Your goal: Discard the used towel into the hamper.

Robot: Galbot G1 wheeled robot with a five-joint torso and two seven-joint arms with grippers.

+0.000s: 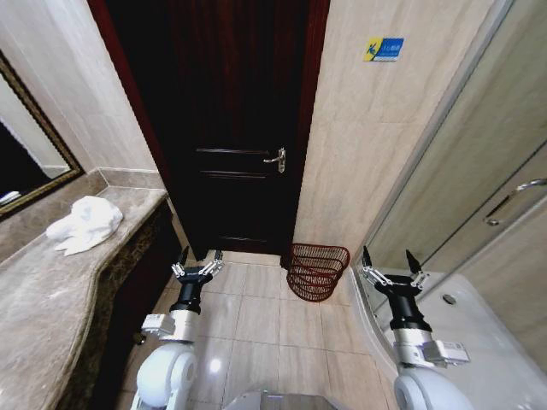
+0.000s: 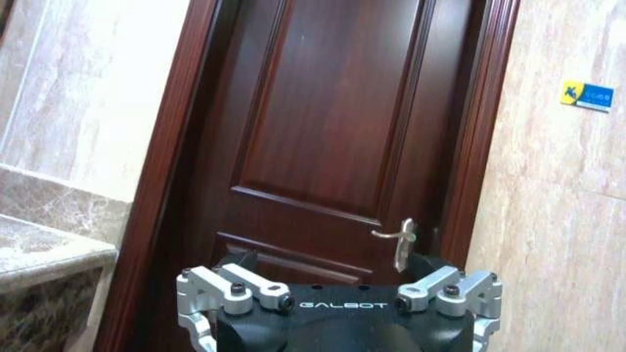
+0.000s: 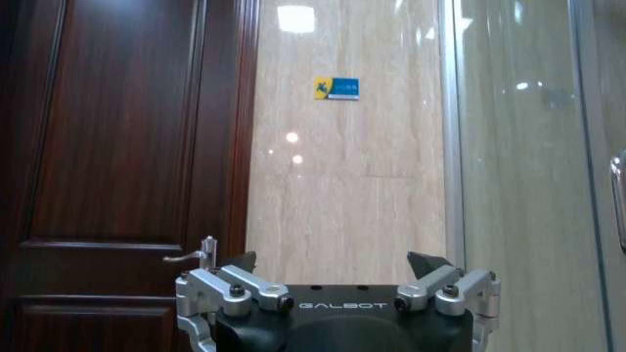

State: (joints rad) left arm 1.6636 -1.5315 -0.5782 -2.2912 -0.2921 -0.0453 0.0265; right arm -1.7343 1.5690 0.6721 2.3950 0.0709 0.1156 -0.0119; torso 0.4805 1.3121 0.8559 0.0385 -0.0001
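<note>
A crumpled white towel (image 1: 85, 225) lies on the marble counter (image 1: 51, 299) at the left. The hamper (image 1: 317, 271), a round reddish-brown wire basket, stands on the floor against the wall to the right of the door. My left gripper (image 1: 199, 256) is held up over the floor beside the counter's end, open and holding nothing. My right gripper (image 1: 389, 258) is raised at the right of the hamper, also open with nothing in it. Both point towards the far wall.
A dark wooden door (image 1: 231, 128) with a metal handle (image 1: 277, 159) is shut straight ahead. A glass shower door (image 1: 479, 188) and white tub rim (image 1: 479, 325) lie to the right. A framed mirror (image 1: 26, 154) hangs above the counter. Tiled floor (image 1: 265, 325) stretches between the arms.
</note>
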